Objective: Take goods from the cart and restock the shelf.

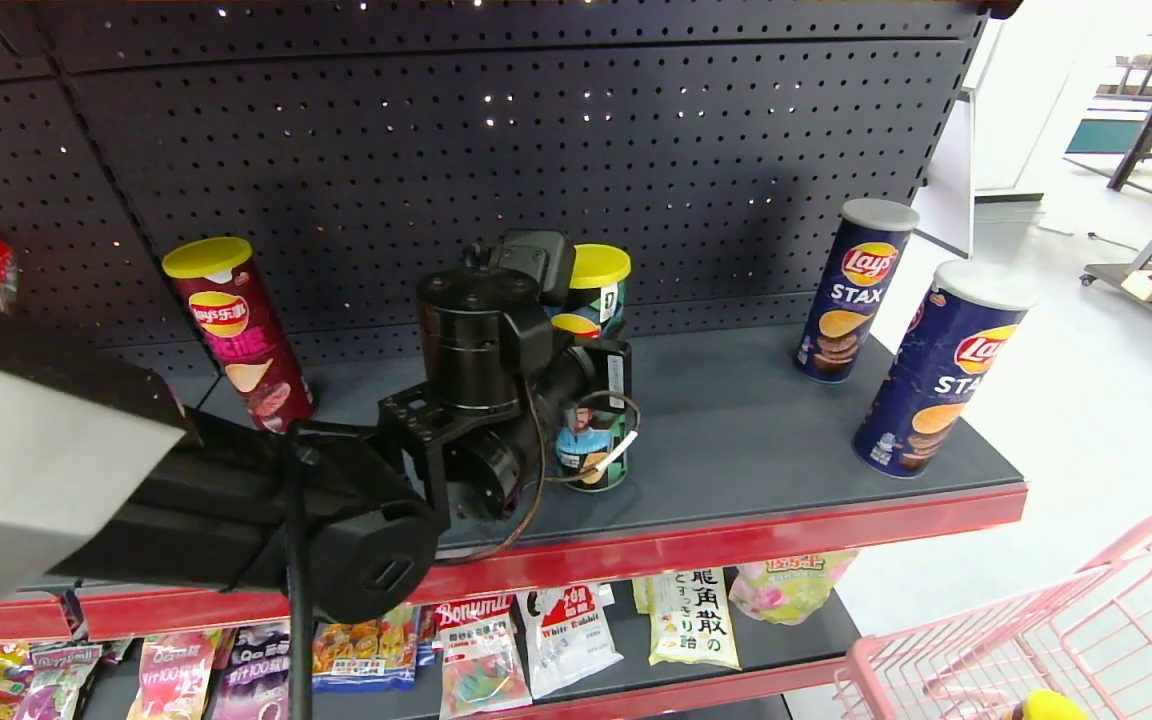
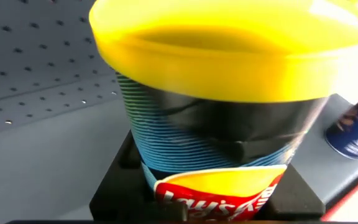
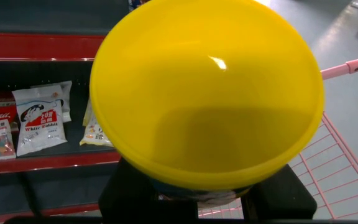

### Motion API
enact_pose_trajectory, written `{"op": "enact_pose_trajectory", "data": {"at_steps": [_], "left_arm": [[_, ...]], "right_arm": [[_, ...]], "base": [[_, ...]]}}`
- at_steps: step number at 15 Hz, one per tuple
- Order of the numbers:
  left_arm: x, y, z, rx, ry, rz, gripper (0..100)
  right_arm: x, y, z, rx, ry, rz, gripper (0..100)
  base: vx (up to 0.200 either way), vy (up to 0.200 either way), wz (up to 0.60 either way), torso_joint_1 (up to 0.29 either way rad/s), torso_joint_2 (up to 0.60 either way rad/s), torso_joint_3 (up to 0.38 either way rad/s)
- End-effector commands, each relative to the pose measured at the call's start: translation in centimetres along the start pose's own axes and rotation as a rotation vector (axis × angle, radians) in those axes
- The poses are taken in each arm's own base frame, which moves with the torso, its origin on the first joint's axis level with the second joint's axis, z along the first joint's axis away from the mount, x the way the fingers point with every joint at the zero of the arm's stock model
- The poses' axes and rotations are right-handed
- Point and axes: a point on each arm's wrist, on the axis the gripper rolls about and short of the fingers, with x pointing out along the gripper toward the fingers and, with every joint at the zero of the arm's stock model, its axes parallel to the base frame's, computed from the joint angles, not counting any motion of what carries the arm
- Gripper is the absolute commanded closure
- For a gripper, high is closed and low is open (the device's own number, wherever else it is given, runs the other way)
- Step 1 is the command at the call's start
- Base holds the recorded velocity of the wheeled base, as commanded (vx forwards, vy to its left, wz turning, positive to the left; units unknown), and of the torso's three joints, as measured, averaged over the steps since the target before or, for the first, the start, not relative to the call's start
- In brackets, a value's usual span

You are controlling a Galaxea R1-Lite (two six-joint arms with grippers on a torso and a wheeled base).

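A teal chips can with a yellow lid [image 1: 598, 300] stands upright near the middle of the dark shelf [image 1: 756, 440]. My left gripper [image 1: 601, 400] is shut around its middle, its black fingers [image 2: 120, 183] on either side of the can [image 2: 229, 124]. In the right wrist view, a second can with a yellow lid [image 3: 210, 93] sits in my right gripper [image 3: 204, 199], shut on it, above the pink cart [image 3: 347, 155]. Its yellow lid [image 1: 1046, 706] peeks in at the head view's lower edge.
A red can with a yellow lid [image 1: 241, 330] stands at the shelf's left. Two blue cans [image 1: 848, 290] [image 1: 941, 370] stand at the right, near the edge. Snack bags [image 1: 566, 630] fill the lower shelf. The pink cart [image 1: 1036, 640] is at lower right.
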Motion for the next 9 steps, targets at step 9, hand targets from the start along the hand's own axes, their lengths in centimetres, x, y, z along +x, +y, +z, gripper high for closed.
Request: {"op": "enact_pose_trajectory", "data": {"at_steps": [9], "left_arm": [[-0.9,-1.4,-1.9,0.027,0.055,-0.003,100]], "right_arm": [[0.0,0.0,0.0,0.002,-0.001,-0.003,100]], "base": [[0.000,0.000,0.00,0.000,0.00,0.000]]}}
